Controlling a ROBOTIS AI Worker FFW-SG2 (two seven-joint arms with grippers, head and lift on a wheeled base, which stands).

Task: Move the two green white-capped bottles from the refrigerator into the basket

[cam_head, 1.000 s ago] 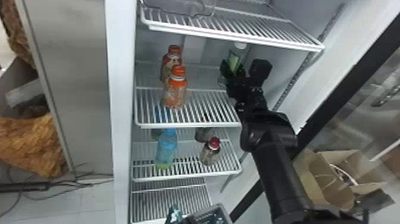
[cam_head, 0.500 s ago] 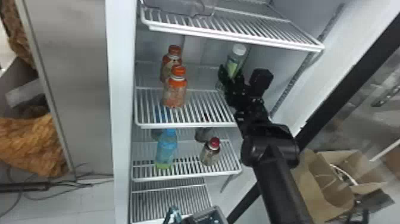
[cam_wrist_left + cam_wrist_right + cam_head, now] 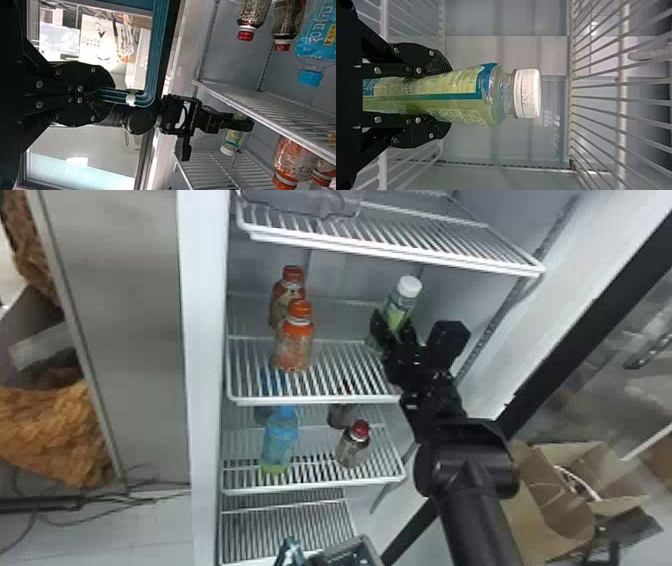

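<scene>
Black and empty, the left gripper (image 3: 113,95) is closed. To the right of the orange-capped bottles (image 3: 294,346), the right gripper (image 3: 450,99) grips the green white-capped bottle (image 3: 470,95), which has come forward over its refrigerator shelf (image 3: 325,400), probably lifted clear; carrying it to the basket seems next.

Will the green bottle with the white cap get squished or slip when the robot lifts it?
The green bottle might squish a little, because its see-through neck looks like plastic. It probably won't slip easily, since the right gripper has a finger against each side. Its rounded sides could make it roll if laid down.
</scene>
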